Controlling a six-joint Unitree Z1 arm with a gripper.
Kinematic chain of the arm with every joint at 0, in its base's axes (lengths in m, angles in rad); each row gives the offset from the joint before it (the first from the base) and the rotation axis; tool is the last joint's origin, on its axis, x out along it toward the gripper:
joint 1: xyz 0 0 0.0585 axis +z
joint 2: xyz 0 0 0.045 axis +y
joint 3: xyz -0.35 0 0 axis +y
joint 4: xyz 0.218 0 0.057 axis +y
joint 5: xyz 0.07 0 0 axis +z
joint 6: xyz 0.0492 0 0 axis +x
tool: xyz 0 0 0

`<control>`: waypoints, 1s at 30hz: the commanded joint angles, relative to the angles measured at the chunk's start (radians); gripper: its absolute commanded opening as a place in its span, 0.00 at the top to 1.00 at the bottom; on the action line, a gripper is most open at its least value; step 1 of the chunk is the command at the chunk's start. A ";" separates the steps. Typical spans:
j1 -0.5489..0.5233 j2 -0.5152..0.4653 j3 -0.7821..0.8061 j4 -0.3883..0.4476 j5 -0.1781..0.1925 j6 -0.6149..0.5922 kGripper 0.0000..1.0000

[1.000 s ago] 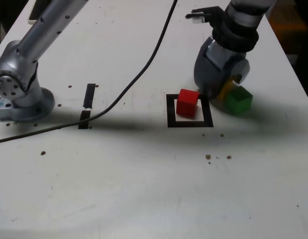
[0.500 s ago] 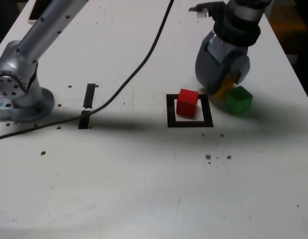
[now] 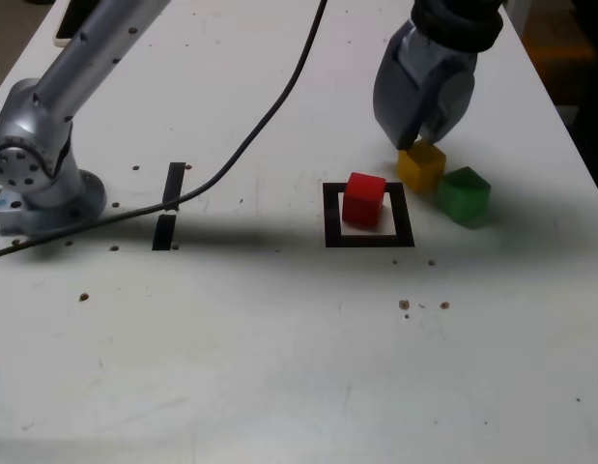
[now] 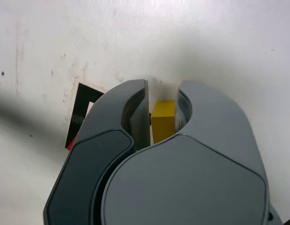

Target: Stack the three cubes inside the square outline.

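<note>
The red cube [image 3: 364, 200] stands inside the square outline [image 3: 368, 239] of black tape. Just past the outline's far right corner in the exterior view, my gripper [image 3: 419, 147] is just above the yellow cube [image 3: 421, 166], which rests on the table. The green cube [image 3: 464, 196] rests on the table right beside it, outside the outline. In the wrist view the yellow cube [image 4: 163, 119] shows between the fingers [image 4: 163, 101]; a corner of the outline [image 4: 84, 105] and a sliver of the red cube [image 4: 72, 140] show past one finger.
The arm's base [image 3: 38, 184] is bolted at the exterior view's left. A black cable [image 3: 270, 135] trails across the table from it. Two short black tape strips [image 3: 170, 203] lie near the base. The table's right edge [image 3: 579, 145] runs close behind the green cube.
The gripper has risen from the yellow cube, which still rests on the table beside the green cube. The red and green cubes have not moved.
</note>
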 commanded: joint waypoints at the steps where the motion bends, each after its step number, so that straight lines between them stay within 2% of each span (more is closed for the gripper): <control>1: -0.002 -0.036 0.000 0.009 0.015 -0.002 0.63; 2: -0.004 -0.042 0.001 0.012 0.024 -0.004 0.50; 3: -0.007 -0.048 0.001 0.021 0.034 -0.007 0.28; 4: -0.013 -0.057 0.005 0.030 0.040 -0.010 0.11; 5: -0.019 -0.064 0.009 0.034 0.043 -0.011 0.04; 6: -0.026 -0.072 0.015 0.037 0.045 -0.013 0.01; 14: -0.091 -0.102 0.074 0.029 0.050 -0.078 0.00; 20: -0.113 -0.097 0.146 -0.061 0.005 -0.124 0.00; 26: -0.087 -0.085 0.175 -0.131 -0.003 -0.132 0.00; 30: -0.065 -0.071 0.179 -0.150 -0.002 -0.132 0.00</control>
